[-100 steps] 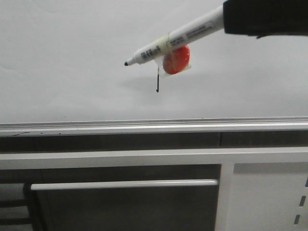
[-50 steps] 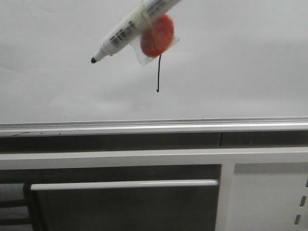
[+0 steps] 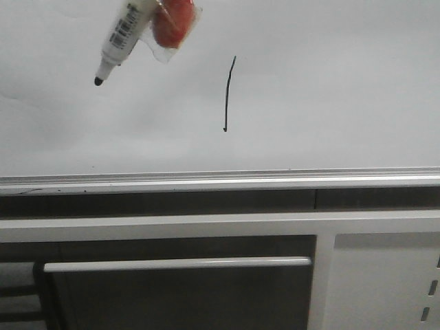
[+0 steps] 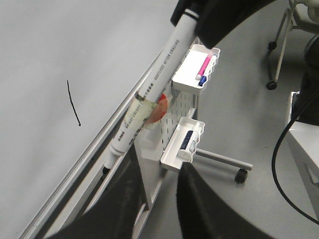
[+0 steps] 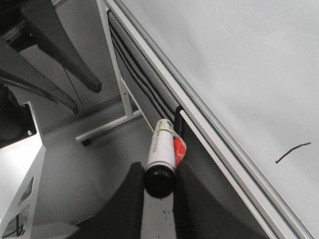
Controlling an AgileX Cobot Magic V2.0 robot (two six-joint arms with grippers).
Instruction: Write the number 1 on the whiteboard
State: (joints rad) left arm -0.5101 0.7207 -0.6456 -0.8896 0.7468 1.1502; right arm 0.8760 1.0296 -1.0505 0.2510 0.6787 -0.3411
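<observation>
The number 1 (image 3: 227,93) is a thin black, slightly curved stroke in the middle of the whiteboard (image 3: 330,82). It also shows in the left wrist view (image 4: 73,103) and the right wrist view (image 5: 293,153). My right gripper (image 5: 159,172) is shut on the rear end of a white marker (image 5: 162,149) with a red disc (image 3: 172,20) taped to it. In the front view the marker (image 3: 124,31) hangs at the top left, tip down-left, away from the stroke. My left gripper (image 4: 157,169) is open and empty, below the board's rail.
A silver rail (image 3: 220,180) runs along the board's lower edge, with white cabinet panels and a bar (image 3: 179,263) below. Beside the board stands a wheeled rack with small white trays (image 4: 197,72) holding pens.
The marker has moved up and to the left, off the stroke. The whole stroke now shows uncovered, and the right gripper's dark body has left the front view.
</observation>
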